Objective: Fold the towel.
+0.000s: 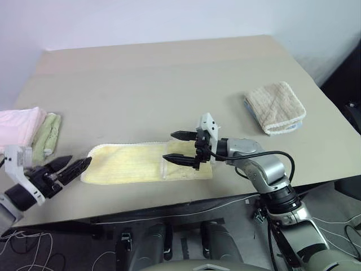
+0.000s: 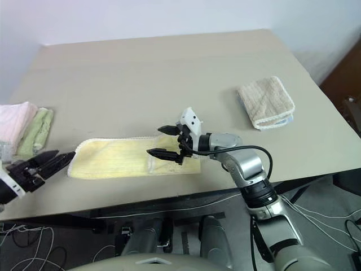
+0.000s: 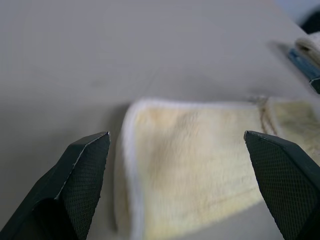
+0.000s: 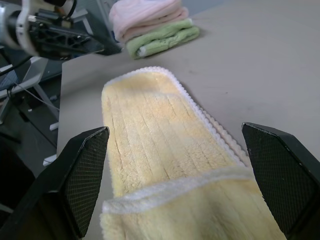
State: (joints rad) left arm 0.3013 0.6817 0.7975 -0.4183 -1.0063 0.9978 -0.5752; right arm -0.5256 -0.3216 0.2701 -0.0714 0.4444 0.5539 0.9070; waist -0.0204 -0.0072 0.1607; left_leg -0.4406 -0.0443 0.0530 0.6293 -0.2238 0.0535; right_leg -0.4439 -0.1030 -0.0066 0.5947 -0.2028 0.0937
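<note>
While both jaws gape, towel flat, beige towel well apart.

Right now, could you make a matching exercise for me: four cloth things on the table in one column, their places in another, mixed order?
Things:
1. yellow towel
2. beige towel
3. pink towel
4. green towel

Places:
A. folded, far on the robot's right
B. at the table's left edge
C. between the two open grippers
D. right beside the pink one

Pairs: 1-C, 2-A, 3-B, 4-D
</note>
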